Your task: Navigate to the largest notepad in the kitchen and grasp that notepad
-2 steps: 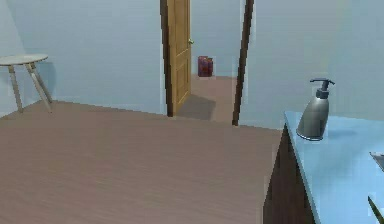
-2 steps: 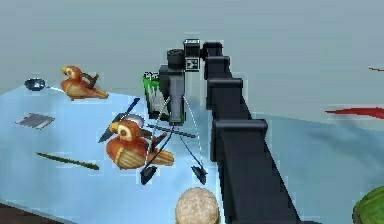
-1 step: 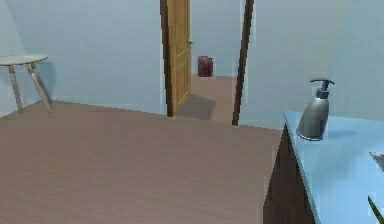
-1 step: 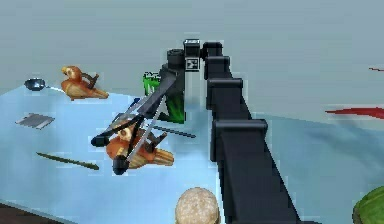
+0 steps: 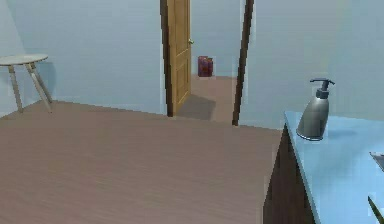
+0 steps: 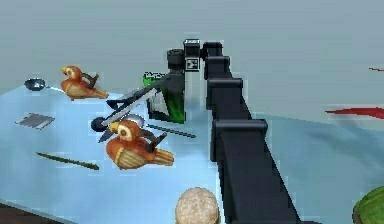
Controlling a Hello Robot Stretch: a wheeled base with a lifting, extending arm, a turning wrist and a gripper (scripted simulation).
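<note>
Arm side view. My arm (image 6: pixel 235 135), a dark square bar, rises from the bottom edge and reaches out over the pale blue table (image 6: pixel 300 150). Two small white marker squares (image 6: pixel 190 52) sit at its far end. My pincer (image 6: pixel 122 113) lies left of them: a dark body with thin fingers (image 6: pixel 130 100) slanting down toward the view's left.

Grip state: I cannot tell how the fingers stand, nor whether anything is held, since things on the table lie at and behind the far end.

Notepad: the best candidate is a flat grey rectangular pad (image 6: pixel 35 121) lying on the table at the view's left, well apart from the pincer. Identity is uncertain.

Around the pincer:
- A bright green upright thing (image 6: pixel 158 85) is at the pincer's body.
- A brown duck-shaped figure (image 6: pixel 135 148) stands just below the fingers.
- A second brown duck-shaped figure (image 6: pixel 80 82) stands farther up and left.
- A thin dark stick (image 6: pixel 68 159) lies near the table's front edge.
- A round tan ball (image 6: pixel 197 207) is beside the arm at the bottom.

Forward view. A grey pump bottle (image 5: pixel 316 112) stands on the table's corner at the right. Wooden floor (image 5: pixel 130 160) leads to an open wooden door (image 5: pixel 179 55).
</note>
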